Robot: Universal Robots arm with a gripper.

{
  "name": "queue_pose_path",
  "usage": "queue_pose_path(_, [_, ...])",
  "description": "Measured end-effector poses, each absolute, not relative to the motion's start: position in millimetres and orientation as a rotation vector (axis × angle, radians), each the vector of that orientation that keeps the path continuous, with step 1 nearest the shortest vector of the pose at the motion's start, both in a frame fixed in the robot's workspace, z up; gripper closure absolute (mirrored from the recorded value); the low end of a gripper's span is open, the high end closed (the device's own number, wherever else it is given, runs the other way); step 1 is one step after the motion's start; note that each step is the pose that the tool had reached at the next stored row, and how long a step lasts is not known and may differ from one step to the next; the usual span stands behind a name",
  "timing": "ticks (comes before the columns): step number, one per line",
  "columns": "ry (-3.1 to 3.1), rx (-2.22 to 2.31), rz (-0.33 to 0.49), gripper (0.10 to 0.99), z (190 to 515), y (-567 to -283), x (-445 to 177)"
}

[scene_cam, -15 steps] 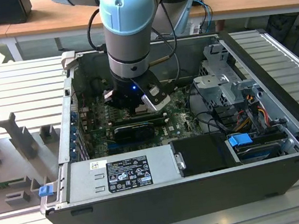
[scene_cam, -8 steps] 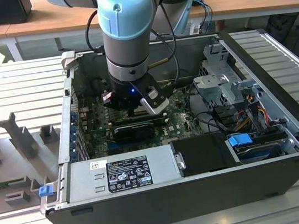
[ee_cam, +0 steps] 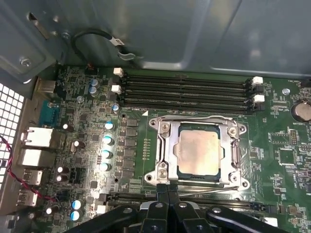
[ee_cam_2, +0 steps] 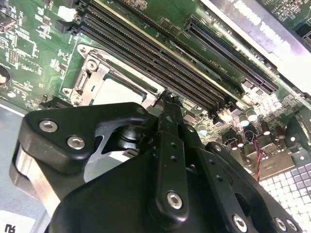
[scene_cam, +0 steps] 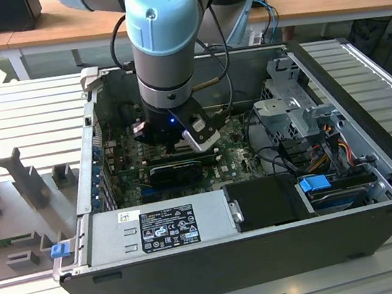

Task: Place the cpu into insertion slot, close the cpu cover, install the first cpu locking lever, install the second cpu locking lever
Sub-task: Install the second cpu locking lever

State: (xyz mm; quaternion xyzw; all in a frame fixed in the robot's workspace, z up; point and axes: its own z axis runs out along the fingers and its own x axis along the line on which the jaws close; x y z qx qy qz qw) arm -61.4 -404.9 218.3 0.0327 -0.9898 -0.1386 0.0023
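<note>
From where I stand the arm's big blue-capped wrist blocks part of the open computer case (scene_cam: 374, 166), so in the exterior view the socket is hidden under it and only the gripper (scene_cam: 181, 143) tip pokes out low over the motherboard (scene_cam: 238, 157). The first wrist view tells more: the cpu (ee_cam: 198, 150) lies flat in the insertion slot (ee_cam: 160, 171), a pale beige square with its edges lined up with the socket frame and with the memory slots (ee_cam: 184, 90) that run alongside it. The cpu cover (ee_cam: 234, 151) appears closed down around the chip, which shows through its window, though glare on the metal makes the levers hard to follow. The gripper (ee_cam: 167, 191) has its two black fingers pressed together with nothing between them, the tips at the socket's near edge; whether they touch it I cannot tell. In the second wrist view the gripper (ee_cam_2: 167, 104) body covers half the socket, leaving one corner of the cpu (ee_cam_2: 114, 92) visible.
</note>
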Motion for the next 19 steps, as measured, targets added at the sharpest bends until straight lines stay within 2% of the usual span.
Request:
queue_pose_path(5, [-3.103,0.102,-0.452,0.98,211.2,-405.1,-64.7])
queue_pose_path(13, [-3.092,0.103,-0.529,0.98,207.0,-413.3,-67.4])
queue_pose_path(19, [-3.091,0.094,-0.545,0.98,203.2,-416.5,-68.5])
